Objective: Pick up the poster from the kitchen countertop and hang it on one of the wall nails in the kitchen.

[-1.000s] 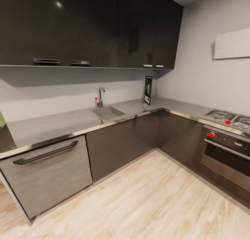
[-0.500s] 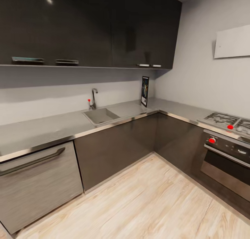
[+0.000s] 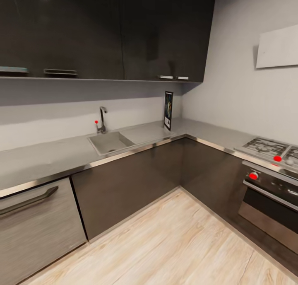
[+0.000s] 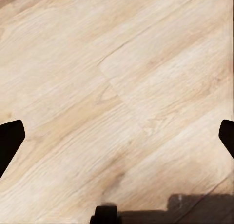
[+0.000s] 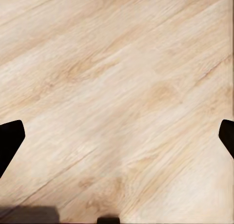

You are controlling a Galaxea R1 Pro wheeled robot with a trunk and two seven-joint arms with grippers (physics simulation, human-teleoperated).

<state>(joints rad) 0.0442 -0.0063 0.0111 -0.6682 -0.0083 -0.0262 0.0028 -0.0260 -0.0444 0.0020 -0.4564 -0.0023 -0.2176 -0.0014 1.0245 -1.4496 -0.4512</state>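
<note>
The poster (image 3: 168, 110) stands upright in the far corner of the grey kitchen countertop (image 3: 49, 157), leaning against the back wall just past the sink's drainer. It has a black frame, a white border and dark colourful artwork. I cannot make out any wall nail on the light grey walls. In the left wrist view my left gripper (image 4: 117, 138) is open over the wooden floor, its dark fingertips (image 4: 9, 141) wide apart with nothing between them. My right gripper (image 5: 117, 138) is open in the same way above the floor.
A grey sink (image 3: 109, 142) with a tap (image 3: 102, 119) is set in the counter. Glossy black upper cabinets (image 3: 103, 32) hang above. A gas hob (image 3: 269, 146) over an oven (image 3: 269, 198) is at the right, under a white hood (image 3: 278, 49). Light wooden floor (image 3: 174, 243) lies ahead.
The whole head view has shifted: the camera has turned right and come somewhat closer, so the counter, sink and poster sit further left in the picture. The things themselves have not moved.
</note>
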